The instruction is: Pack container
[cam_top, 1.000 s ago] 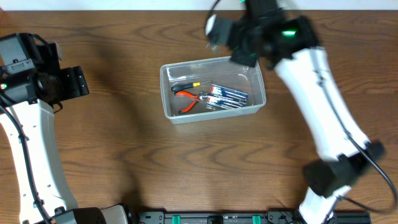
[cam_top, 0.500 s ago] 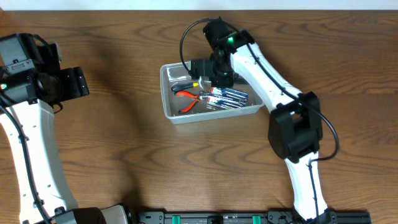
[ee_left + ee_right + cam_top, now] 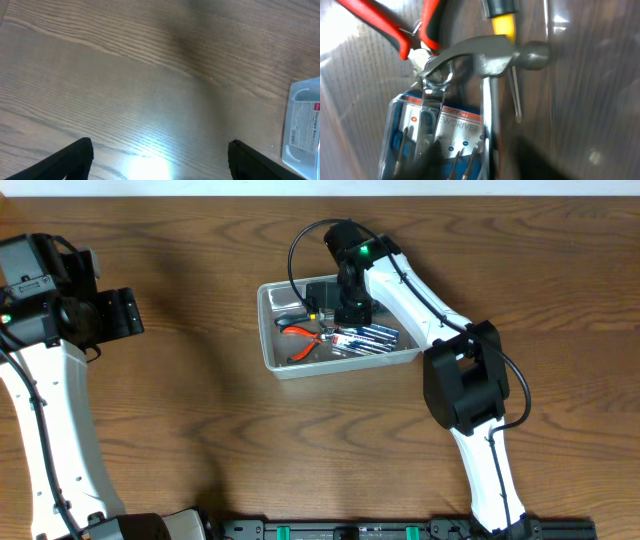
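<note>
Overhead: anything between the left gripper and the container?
No. Overhead shows only bare wood table between the left gripper and the container. The left wrist view agrees: plain wood up to the container's corner.

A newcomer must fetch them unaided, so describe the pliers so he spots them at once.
On the wooden table sits a clear plastic container. In its left half lie the pliers. They alone have bright red handles; the screwdriver pack beside them is blue and the hammer bare metal.
</note>
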Available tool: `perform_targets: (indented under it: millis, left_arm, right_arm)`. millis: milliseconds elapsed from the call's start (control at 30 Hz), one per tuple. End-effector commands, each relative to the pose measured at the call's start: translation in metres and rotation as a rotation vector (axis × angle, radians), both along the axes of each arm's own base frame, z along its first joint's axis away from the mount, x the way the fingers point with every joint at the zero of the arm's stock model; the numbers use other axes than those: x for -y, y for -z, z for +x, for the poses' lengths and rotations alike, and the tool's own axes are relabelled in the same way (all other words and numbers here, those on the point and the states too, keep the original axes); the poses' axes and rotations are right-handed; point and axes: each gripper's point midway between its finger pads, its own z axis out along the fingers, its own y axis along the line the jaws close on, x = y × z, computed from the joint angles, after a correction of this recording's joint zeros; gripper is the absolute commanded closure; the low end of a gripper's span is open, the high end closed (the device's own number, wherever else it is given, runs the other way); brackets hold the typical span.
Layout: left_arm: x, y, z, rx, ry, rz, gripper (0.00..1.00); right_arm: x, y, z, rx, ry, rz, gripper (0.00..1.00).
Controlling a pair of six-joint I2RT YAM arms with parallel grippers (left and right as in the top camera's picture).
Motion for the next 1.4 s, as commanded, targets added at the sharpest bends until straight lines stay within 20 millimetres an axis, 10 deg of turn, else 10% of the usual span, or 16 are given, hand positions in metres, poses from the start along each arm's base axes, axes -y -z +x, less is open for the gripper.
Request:
perform_targets:
  millis: [0,167,367,600,733,900,1100,1367]
  left_arm:
    - [0.001,-0.001,-0.001,0.000,0.007,0.000,0.12]
    - [0.001,-0.002,-0.001,-0.002,0.024,0.010,0.08]
    - [0.013,-0.007,0.003,0.012,0.107,0.045,0.02]
    - [0.046,-0.014,0.021,0.040,0.319,0.126,0.02]
    - [0.048,-0.013,0.019,0.041,0.270,0.087,0.02]
    - [0.072,-0.030,0.010,0.091,0.321,0.063,0.02]
    - [0.103,-0.054,-0.019,0.179,0.400,0.115,0.02]
    - [0.121,-0.056,-0.081,0.395,0.436,0.229,0.02]
  right_arm:
    - [-0.005,-0.003,-0.001,-0.010,0.043,0.024,0.23]
    - [-0.006,-0.041,0.004,0.037,0.134,0.072,0.03]
    - [0.025,-0.145,0.022,0.281,0.318,0.101,0.01]
    - [0.177,-0.254,0.072,0.513,1.048,0.334,0.01]
    - [0.287,-0.249,0.054,0.421,1.448,0.371,0.01]
    - [0.363,-0.235,0.007,0.269,1.692,0.356,0.01]
    - [0.382,-0.252,-0.045,0.224,1.781,0.322,0.01]
    - [0.340,-0.277,-0.113,0.322,1.691,0.375,0.01]
